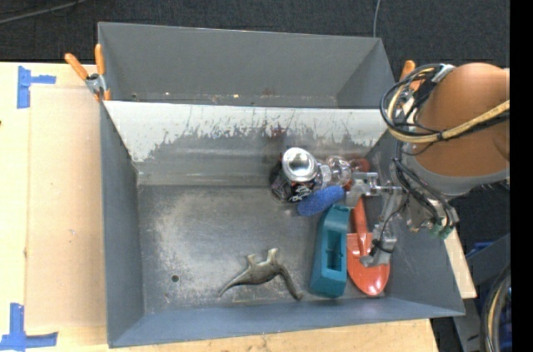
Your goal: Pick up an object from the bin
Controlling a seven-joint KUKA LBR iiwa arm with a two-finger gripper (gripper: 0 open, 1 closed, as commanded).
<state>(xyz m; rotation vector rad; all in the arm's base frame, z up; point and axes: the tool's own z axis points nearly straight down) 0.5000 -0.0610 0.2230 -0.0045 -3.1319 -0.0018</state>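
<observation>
The pincer [381, 246] sits over the red-orange scoop [367, 271] at 4 o'clock in the bin [208, 76]. Its opening cannot be told. Risk: the teal block [331, 255] just beside may snag or be dragged.

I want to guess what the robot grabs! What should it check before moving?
1. Gripper above something: ok, it is over the orange-red scoop-shaped thing at the right of the bin.
2. Holding it: cannot tell.
3. Room beside it: not ok, the teal block lies close alongside.
4. Top end free: not ok, the blue thing and the can crowd near it.
5. Toy lizard out of the way: ok, it lies apart.
</observation>
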